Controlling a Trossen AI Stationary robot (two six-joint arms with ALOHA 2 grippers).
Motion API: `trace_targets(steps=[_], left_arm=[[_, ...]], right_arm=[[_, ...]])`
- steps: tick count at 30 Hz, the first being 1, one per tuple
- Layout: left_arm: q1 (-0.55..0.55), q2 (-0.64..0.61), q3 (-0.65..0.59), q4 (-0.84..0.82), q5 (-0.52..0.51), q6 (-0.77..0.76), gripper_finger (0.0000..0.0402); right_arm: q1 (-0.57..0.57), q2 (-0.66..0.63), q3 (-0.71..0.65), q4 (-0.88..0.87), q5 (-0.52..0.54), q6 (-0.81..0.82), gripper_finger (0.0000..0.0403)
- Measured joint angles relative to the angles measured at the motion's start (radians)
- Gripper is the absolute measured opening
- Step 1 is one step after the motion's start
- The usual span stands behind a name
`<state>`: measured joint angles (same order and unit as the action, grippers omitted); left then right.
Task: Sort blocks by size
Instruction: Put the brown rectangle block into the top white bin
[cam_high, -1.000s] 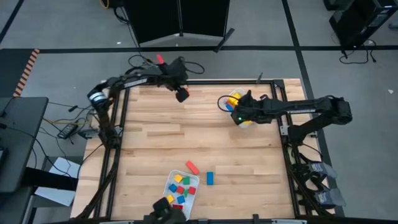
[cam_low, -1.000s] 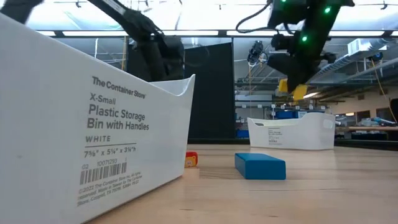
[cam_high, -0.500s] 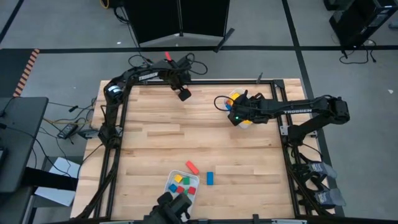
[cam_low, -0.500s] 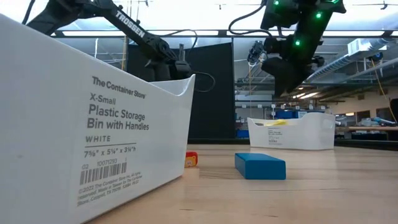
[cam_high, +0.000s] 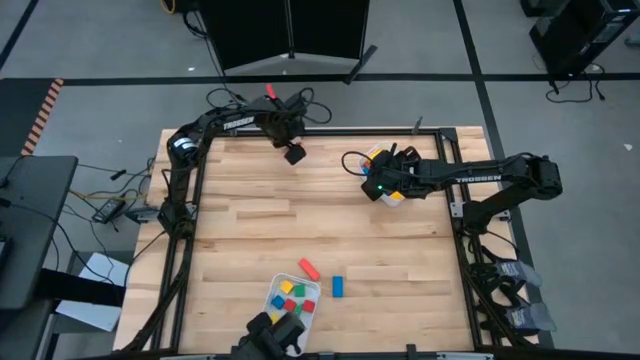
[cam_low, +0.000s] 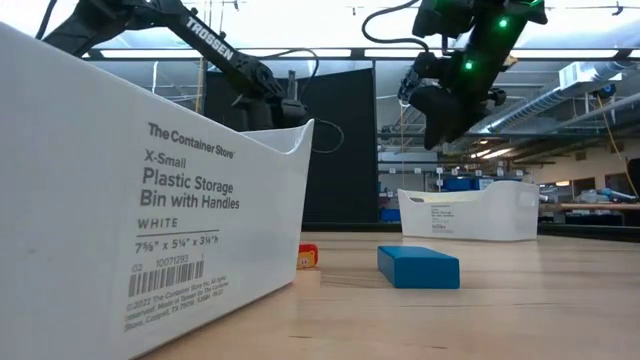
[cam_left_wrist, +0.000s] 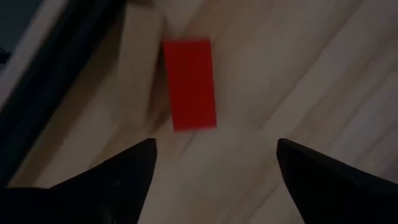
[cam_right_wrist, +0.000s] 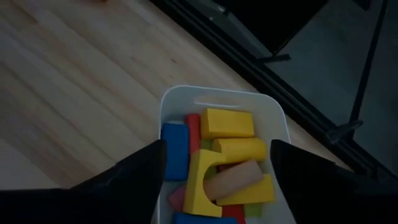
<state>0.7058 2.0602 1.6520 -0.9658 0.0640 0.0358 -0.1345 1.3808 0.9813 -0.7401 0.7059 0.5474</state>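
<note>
My right gripper hangs open above the white far tray, holding nothing. In that tray lie big blocks: yellow bars and an arch, a blue one, a red one. At the table's far left, my left gripper points down, open, over a red bar block lying flat on the wood beyond its fingertips. In the high view the left gripper is by the far edge and the right gripper is over the far tray.
A white near tray with small cubes stands at the near edge and fills the left of the low view. Beside it a red bar and a blue bar lie on the wood. The table's middle is bare board.
My right gripper has opened and let go of a yellow block, which has dropped into the far tray; the gripper has rolled a little above it. My left gripper has sunk toward the table at the far edge and tipped to point more steeply down.
</note>
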Motion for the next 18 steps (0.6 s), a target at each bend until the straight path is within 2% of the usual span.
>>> trace_targets(steps=[6, 11, 15, 18], left_arm=[[0.033, -0.031, -0.001, -0.082, -0.028, 0.102, 0.0333], [0.098, -0.072, -0.001, -0.084, -0.102, 0.221, 0.0323], [0.145, -0.081, -0.001, -0.072, -0.108, 0.349, 0.0304], [0.161, -0.081, -0.005, -0.03, -0.086, 0.362, 0.0283]], right_arm=[[0.003, 0.0, 0.0, -0.001, 0.0, -0.002, 0.0291], [0.005, 0.0, 0.0, -0.001, 0.0, -0.002, 0.029], [0.007, 0.0, 0.0, 0.008, 0.0, -0.02, 0.0293], [0.012, 0.0, 0.0, 0.032, -0.047, -0.072, 0.0291]])
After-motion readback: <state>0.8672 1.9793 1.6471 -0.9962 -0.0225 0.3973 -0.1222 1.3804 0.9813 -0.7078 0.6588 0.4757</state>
